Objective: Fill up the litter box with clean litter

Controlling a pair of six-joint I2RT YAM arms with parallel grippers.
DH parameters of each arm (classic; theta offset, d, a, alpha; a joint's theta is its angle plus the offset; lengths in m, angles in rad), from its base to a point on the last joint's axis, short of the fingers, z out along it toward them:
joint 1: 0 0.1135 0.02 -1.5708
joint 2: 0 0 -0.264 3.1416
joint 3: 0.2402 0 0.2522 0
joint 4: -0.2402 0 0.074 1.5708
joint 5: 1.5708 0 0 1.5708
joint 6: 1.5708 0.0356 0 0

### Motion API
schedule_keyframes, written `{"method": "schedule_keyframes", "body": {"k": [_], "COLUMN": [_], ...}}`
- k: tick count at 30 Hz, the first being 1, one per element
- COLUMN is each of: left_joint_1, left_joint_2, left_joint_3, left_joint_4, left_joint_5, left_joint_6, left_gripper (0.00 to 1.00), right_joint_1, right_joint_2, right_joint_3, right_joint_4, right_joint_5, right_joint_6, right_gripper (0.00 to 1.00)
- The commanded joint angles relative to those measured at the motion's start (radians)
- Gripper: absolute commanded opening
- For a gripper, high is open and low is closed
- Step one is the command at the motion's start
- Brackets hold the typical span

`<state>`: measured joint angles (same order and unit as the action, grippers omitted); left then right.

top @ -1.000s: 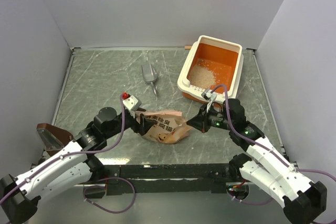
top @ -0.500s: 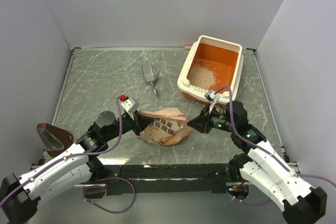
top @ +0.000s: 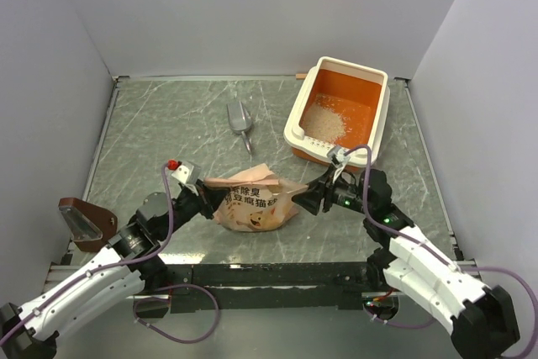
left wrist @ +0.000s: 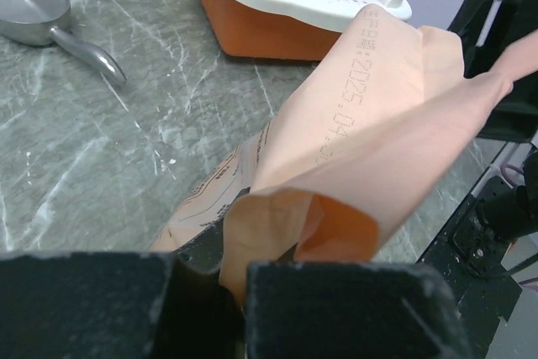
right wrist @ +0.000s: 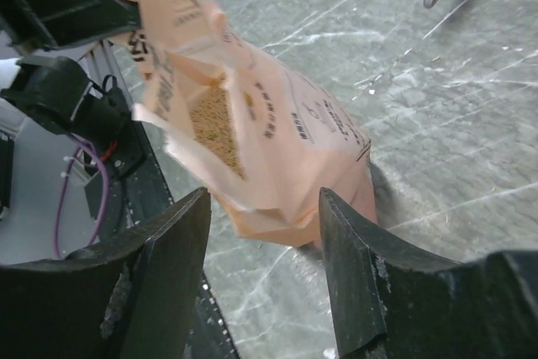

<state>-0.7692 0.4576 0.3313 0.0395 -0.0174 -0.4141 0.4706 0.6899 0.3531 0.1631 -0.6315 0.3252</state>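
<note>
While pinching a folded flap of the paper bag [top: 252, 205] in the left gripper [top: 204, 199] (jaws tight on the paper), looks to be at the getting-a-hold step ahead of a pour. Right gripper [top: 307, 200] just beside the bag's right end, jaws apart, gripping nothing. Next, probably: close on that end, lift, tip the open mouth over the litter box [top: 376, 83] at upper right of the overhead view. Pale litter [top: 324, 124] heaped at the box's lower end, well apart from both grippers; more inside the bag

Left tool [top: 215, 201] now clamped on paper bag [top: 252, 208], bag dragged leftward, right tool [top: 306, 202] jaws parted
</note>
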Motion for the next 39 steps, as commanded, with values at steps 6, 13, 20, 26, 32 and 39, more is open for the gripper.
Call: {"method": "schedule_keyframes", "body": {"k": [6, 13, 20, 26, 32, 39], "left_joint_1": [0.005, 0.007, 0.005, 0.005, 0.005, 0.005], "left_joint_2": [-0.069, -0.076, -0.070, -0.042, -0.040, -0.037], "left_joint_3": [0.005, 0.003, -0.002, 0.000, 0.006, 0.002], "left_joint_4": [0.043, 0.042, 0.049, 0.062, 0.060, 0.063], "left_joint_5": [-0.062, -0.058, -0.046, -0.032, -0.024, -0.018], "left_joint_6": [-0.040, -0.054, -0.060, -0.058, -0.052, -0.055], "left_gripper": [0.01, 0.01, 0.01, 0.01, 0.01, 0.01], "right_joint_1": [0.002, 0.005, 0.007, 0.017, 0.043, 0.086], "right_joint_2": [0.132, 0.140, 0.137, 0.120, 0.175, 0.246], "right_joint_3": [-0.080, -0.134, -0.146, -0.148, -0.138, -0.112], "right_joint_4": [0.432, 0.602, 0.615, 0.593, 0.641, 0.688], "right_joint_5": [-0.115, -0.143, -0.106, -0.063, -0.109, -0.145], "right_joint_6": [-0.012, -0.028, -0.112, -0.158, -0.153, -0.152], "right_gripper": [0.61, 0.59, 0.56, 0.55, 0.56, 0.49]}}
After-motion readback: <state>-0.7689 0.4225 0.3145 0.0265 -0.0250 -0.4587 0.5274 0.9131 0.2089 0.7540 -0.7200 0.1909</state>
